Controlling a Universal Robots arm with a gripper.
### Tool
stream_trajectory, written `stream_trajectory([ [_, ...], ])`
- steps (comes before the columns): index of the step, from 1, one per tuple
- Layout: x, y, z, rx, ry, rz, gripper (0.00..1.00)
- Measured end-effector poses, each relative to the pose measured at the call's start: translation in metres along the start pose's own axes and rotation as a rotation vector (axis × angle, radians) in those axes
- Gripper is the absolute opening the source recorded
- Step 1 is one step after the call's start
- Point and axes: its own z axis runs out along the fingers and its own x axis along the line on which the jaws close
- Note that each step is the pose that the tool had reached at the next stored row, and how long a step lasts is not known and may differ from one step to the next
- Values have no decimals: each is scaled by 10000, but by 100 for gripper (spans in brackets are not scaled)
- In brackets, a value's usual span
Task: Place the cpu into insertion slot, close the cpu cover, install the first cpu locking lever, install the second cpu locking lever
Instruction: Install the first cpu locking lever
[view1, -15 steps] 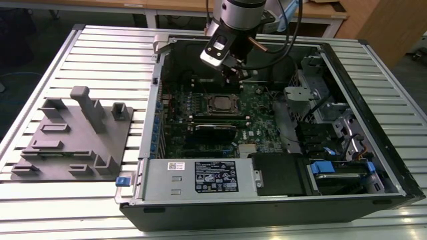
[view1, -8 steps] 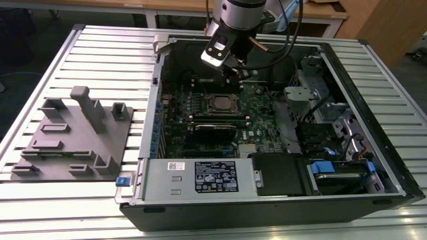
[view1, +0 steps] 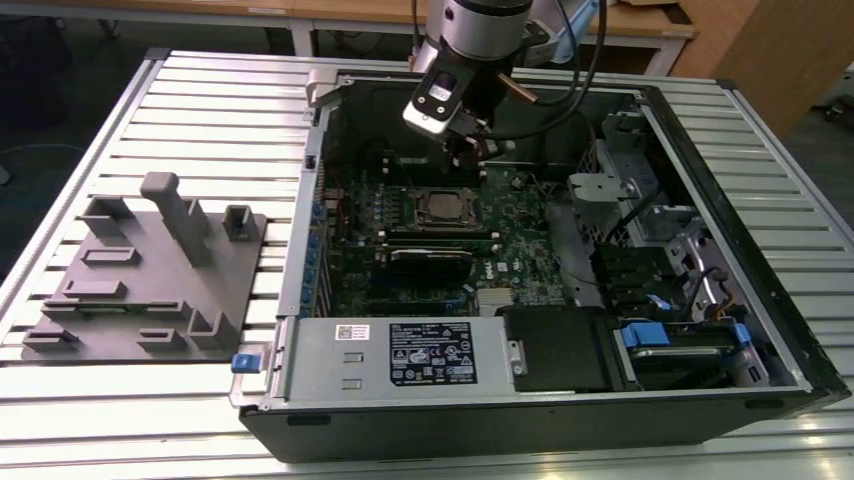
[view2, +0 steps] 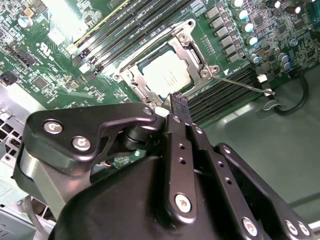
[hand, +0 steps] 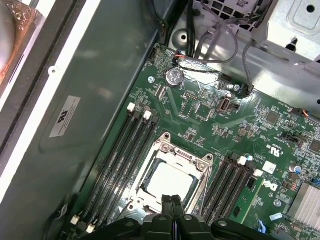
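The cpu (view2: 167, 75) lies flat in its socket on the green motherboard (hand: 210, 107). Its dull silver top shows through the window of the cpu cover (view2: 192, 52), which we see lying down over it as a metal frame along all four edges. In both wrist views the gripper (hand: 172, 199) hangs just above one edge of the socket, its fingers (hand: 167, 202) clenched together with nothing between them. A thin wire locking lever (view2: 240, 84) runs out from one corner of the socket and across the neighbouring memory slots (view2: 220, 97), ending near the board's edge. Banks of memory slots flank the frame closely on two sides. In the exterior view the arm reaches down into the open computer case (view1: 534, 425), whose upright walls ring the board. The drive cage (view1: 627, 170) on the exterior view's right and the power supply box (view1: 400, 355) narrow the room around the socket. The case rests on a slatted surface (view1: 200, 110), with a grey fixture block (view1: 147, 270) well apart on the exterior view's left.
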Motion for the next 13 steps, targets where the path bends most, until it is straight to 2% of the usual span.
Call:
stream_trajectory([
  [13,-1,-1,0,12,3,-185,11],
])
